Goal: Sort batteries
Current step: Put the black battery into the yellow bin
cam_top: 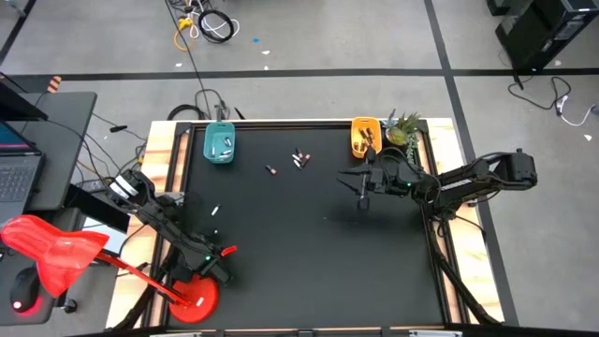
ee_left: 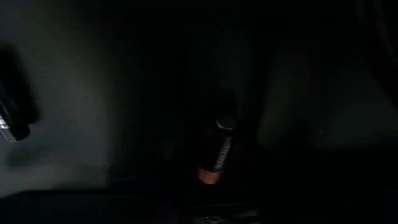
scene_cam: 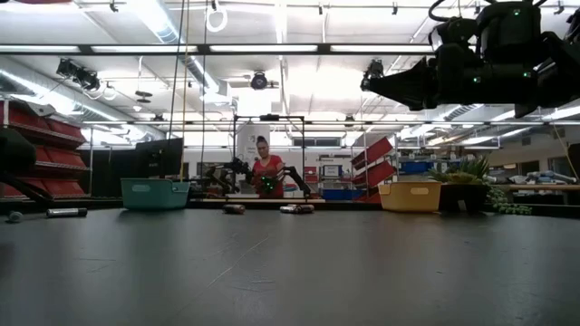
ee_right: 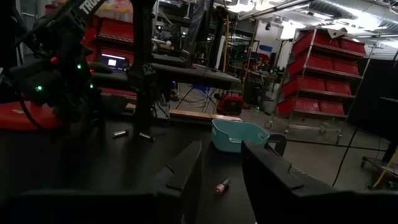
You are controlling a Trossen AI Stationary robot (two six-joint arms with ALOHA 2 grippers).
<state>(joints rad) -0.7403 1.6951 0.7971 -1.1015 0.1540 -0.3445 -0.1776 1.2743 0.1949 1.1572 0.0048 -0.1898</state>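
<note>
The sorting is judged to be partly done: several pale batteries [cam_top: 222, 145] are seen lying in the teal tray [cam_top: 219, 130] at the far left of the counter [cam_top: 309, 253], and dark shapes that may be batteries are seen in the yellow tray [cam_top: 364, 124] at the far right, though their kind cannot be told. A small cluster of loose batteries [cam_top: 299, 158] is left on the counter between the two trays, with one more battery [cam_top: 270, 170] just beside it and a pale battery [cam_top: 214, 211] lying near the left arm. In the left wrist view a dark battery with a coppery end [ee_left: 217, 153] is seen close under the left tool [cam_top: 183, 208], which is low over the counter's left edge; whether its jaws are apart or clamped on that battery cannot be told. The right tool [ee_right: 221, 167] is held above the counter near the yellow tray, its fingers [ee_right: 186, 163] apart and empty, with one battery [ee_right: 221, 185] lying on the counter beyond them. The counter is a dark matte sheet on a pale wooden frame. A small green plant [cam_top: 402, 128] stands just beside the yellow tray. The room behind is a workshop with red storage bins [ee_right: 314, 99] on shelving and strip lighting, and a person [scene_cam: 265, 168] is seen well beyond the counter.
</note>
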